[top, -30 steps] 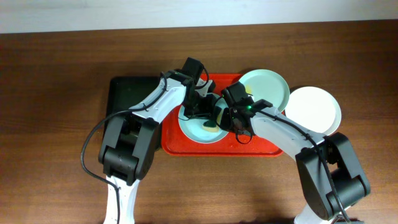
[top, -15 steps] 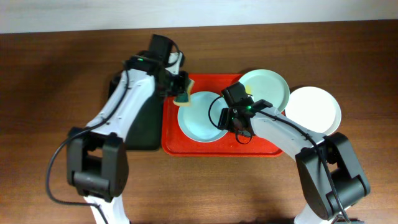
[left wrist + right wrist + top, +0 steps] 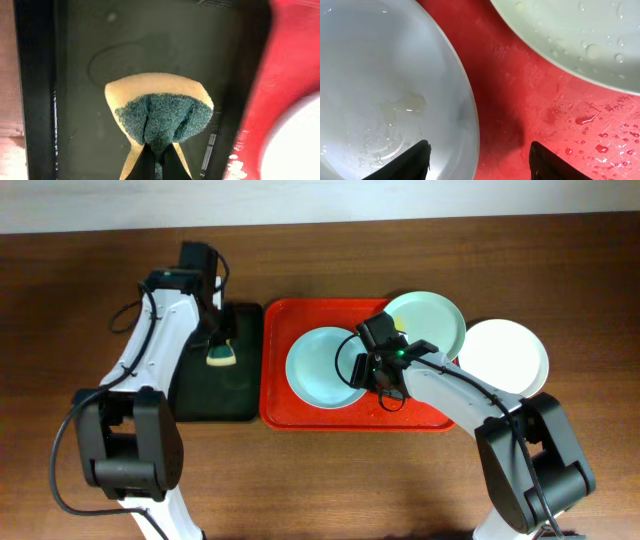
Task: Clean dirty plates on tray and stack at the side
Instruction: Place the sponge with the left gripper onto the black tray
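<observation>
The pale blue plate (image 3: 318, 368) lies on the left half of the red tray (image 3: 282, 414); it is wet, with a faint smear (image 3: 410, 103). The mint green plate (image 3: 432, 320) leans over the tray's back right corner. The white plate (image 3: 510, 356) rests on the table just right of the tray. My right gripper (image 3: 477, 156) is open and straddles the blue plate's (image 3: 385, 70) right rim, one finger over the plate and one over the tray (image 3: 520, 95). My left gripper (image 3: 159, 161) is shut on a yellow and green sponge (image 3: 160, 107) above the black tray (image 3: 75, 125).
The black tray (image 3: 200, 398) lies against the red tray's left side. Water drops dot the red tray and the mint plate (image 3: 580, 35). Brown tabletop (image 3: 90, 380) runs all round, and a pale wall (image 3: 320, 200) lines the back.
My left arm swung left off the red tray, carrying the sponge to above the black tray. My right gripper opened at the blue plate's rim and stayed there.
</observation>
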`<state>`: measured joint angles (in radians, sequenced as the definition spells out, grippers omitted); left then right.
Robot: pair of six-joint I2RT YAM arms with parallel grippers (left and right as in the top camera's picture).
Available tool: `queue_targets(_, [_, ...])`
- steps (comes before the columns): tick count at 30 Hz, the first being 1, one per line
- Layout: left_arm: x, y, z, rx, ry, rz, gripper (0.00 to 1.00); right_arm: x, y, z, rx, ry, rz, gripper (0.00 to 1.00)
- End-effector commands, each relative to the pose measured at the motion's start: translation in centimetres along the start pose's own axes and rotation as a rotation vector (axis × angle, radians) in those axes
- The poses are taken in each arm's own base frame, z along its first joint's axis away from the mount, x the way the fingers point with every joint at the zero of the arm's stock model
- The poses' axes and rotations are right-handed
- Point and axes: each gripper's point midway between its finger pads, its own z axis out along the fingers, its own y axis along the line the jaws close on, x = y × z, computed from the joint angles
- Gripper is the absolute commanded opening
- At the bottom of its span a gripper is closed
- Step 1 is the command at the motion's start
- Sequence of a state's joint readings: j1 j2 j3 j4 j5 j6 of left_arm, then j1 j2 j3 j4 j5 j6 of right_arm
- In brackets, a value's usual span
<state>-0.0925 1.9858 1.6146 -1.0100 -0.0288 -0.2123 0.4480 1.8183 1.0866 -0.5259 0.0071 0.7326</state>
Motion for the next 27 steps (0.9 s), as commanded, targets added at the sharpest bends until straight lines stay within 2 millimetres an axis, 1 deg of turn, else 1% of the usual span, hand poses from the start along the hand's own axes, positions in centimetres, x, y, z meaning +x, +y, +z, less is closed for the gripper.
queue_targets(1, [1.4, 2.2, 1.5, -0.09, 0.006, 0.003, 0.0, 0.3, 0.1, -0.1, 0.001, -0.003, -0.009, 0.64])
queue_targets(3, [2.1, 2.7, 2.7, -0.109, 0.011, -0.006, 0.0, 0.4, 0.1, -0.1, 0.001, -0.003, -0.009, 0.64])
queue_targets(6, [2.8, 4.3, 3.6, -0.17, 0.019, -0.04, 0.0, 0.4, 0.1, -0.1, 0.001, -0.003, -0.009, 0.64])
queue_targets(9, [3.0, 4.9, 4.3, -0.166, 0.013, -0.068, 0.0, 0.4, 0.1, -0.1, 0.001, -0.003, -0.009, 0.64])
queue_targets(12, [3.2, 5.0, 4.8, -0.166, 0.01, -0.071, 0.0, 0.3, 0.1, -0.1, 0.001, -0.003, -0.008, 0.63])
queue_targets(13, [3.3, 5.0, 4.9, -0.166, 0.01, -0.071, 0.0, 0.4, 0.1, -0.1, 0.001, -0.003, -0.009, 0.53])
queue_targets(14, [3.3, 5.0, 5.0, -0.166, 0.008, -0.071, 0.01, 0.4, 0.1, -0.1, 0.001, -0.003, -0.009, 0.49])
queue_targets(18, [3.3, 4.9, 5.1, -0.165, 0.006, -0.071, 0.01, 0.3, 0.1, -0.1, 0.001, -0.004, -0.009, 0.4])
queue_targets(20, [3.3, 4.9, 5.1, -0.165, 0.006, -0.071, 0.03, 0.1, 0.1, 0.3, 0.005, -0.014, -0.009, 0.36])
queue_targets(21, [3.3, 4.9, 5.1, -0.165, 0.006, -0.071, 0.02, 0.1, 0.1, 0.8, 0.007, -0.012, -0.009, 0.34])
queue_targets(23, [3.3, 4.9, 5.1, -0.165, 0.006, -0.071, 0.0, 0.4, 0.0, 1.4, 0.01, 0.001, -0.009, 0.2])
queue_targets(24, [3.3, 4.9, 5.1, -0.165, 0.006, -0.071, 0.0, 0.5, 0.1, 1.5, 0.007, 0.006, -0.009, 0.11])
queue_targets(26, [3.3, 4.9, 5.2, -0.164, 0.006, -0.071, 0.0, 0.5, 0.0, 1.5, 0.01, 0.009, -0.009, 0.05])
queue_targets(27, [3.3, 4.9, 5.2, -0.164, 0.006, -0.071, 0.0, 0.5, 0.0, 1.5, 0.01, 0.008, -0.008, 0.05])
